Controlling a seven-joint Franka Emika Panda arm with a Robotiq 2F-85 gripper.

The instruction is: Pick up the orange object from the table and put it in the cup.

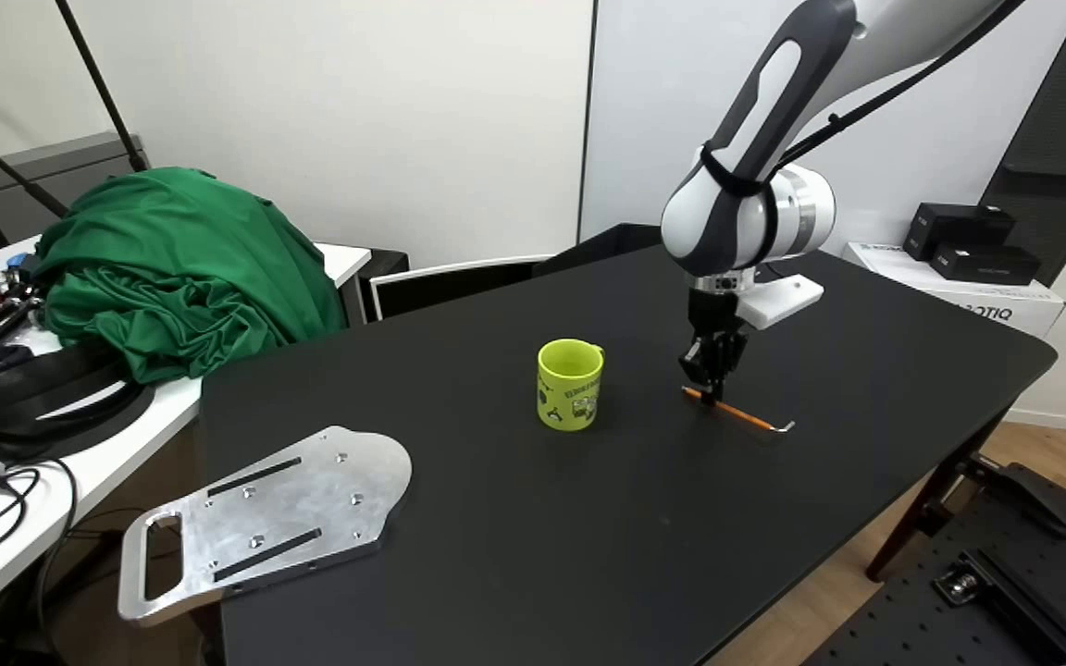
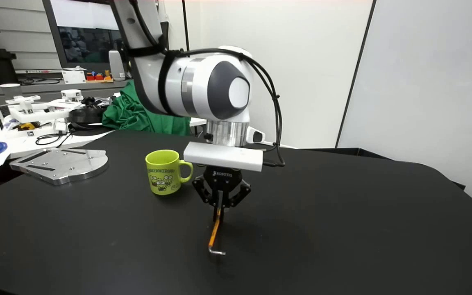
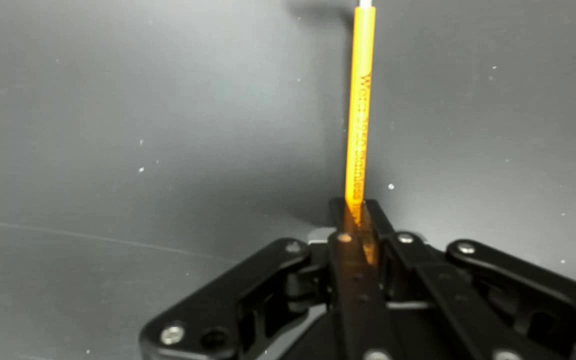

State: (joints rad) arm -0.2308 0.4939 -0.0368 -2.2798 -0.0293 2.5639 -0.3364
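The orange object [image 1: 746, 416] is a thin orange hex key with a bent silver end. It also shows in an exterior view [image 2: 214, 234] and in the wrist view [image 3: 360, 110], its shaft running up from between the fingertips. My gripper [image 1: 709, 398] points down and is shut on the shaft, also seen in an exterior view [image 2: 218, 217] and the wrist view [image 3: 357, 212]. The hex key is at or just above the table; I cannot tell if it touches. The lime cup [image 1: 569, 393] stands upright beside the gripper, handle toward it, also in an exterior view [image 2: 163, 176]. It is out of the wrist view.
The black table [image 1: 533, 536] carries a silver metal plate [image 1: 302, 509] at one end. A side table with a green cloth [image 1: 191, 268] and clutter stands beyond that end. White and black boxes [image 1: 968, 287] stand beyond the opposite end.
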